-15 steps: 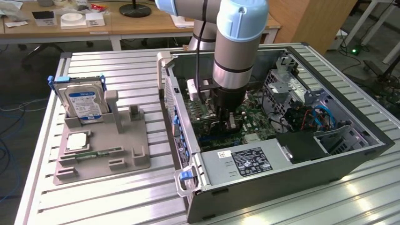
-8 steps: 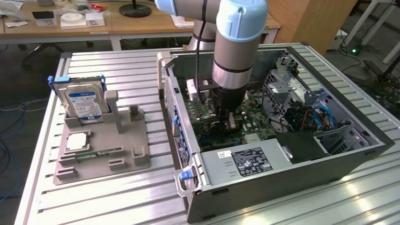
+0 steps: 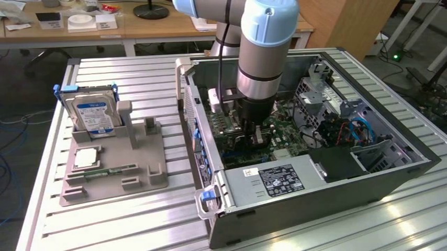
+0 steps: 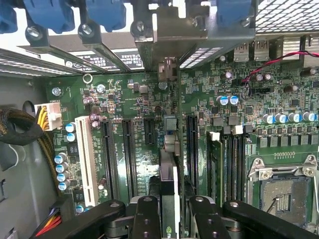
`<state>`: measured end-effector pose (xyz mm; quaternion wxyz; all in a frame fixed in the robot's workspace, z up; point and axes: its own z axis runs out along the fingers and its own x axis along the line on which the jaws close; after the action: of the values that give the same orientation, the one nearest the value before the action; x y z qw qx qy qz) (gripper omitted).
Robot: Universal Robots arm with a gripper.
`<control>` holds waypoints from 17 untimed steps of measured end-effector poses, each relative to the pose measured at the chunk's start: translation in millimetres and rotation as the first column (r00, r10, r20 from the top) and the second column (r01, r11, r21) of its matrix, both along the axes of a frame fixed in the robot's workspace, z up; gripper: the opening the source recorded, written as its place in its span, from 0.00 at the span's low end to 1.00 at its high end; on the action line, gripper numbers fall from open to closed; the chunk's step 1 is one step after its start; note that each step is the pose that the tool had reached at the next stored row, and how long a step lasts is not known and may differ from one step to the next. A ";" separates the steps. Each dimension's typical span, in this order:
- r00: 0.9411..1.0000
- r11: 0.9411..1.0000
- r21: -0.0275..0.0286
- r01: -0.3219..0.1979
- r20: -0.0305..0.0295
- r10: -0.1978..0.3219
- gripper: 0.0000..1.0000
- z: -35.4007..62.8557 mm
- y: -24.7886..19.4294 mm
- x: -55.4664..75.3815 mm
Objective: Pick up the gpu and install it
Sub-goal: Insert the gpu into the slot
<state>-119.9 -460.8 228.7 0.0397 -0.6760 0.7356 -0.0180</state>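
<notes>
Over the motherboard, jaws clamp the gpu edge-on, long axis 12-to-6, parallel to the slots

Open dark metal computer case sits on the ribbed aluminium worktop, at the exterior view's right. Grey moulded parts tray lies just beside it, to the left; boxy silver hard drive stands upright in the tray's rear holder. Hand inside the case, over the green motherboard, clamped on the thin edge-on gpu standing between slots.
</notes>
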 end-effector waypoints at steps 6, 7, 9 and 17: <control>1.000 1.000 0.000 0.000 0.000 0.000 0.27 0.0 0.0 -0.4; 1.000 1.000 0.000 0.000 0.000 0.000 0.27 0.0 0.0 -0.5; 1.000 1.000 0.000 0.000 0.000 0.000 0.27 -0.1 0.0 -0.6; 1.000 1.000 0.000 0.000 0.000 0.000 0.27 -0.9 -0.1 -0.7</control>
<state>-120.5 -460.9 227.9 0.0399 -0.6759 0.7357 -0.0180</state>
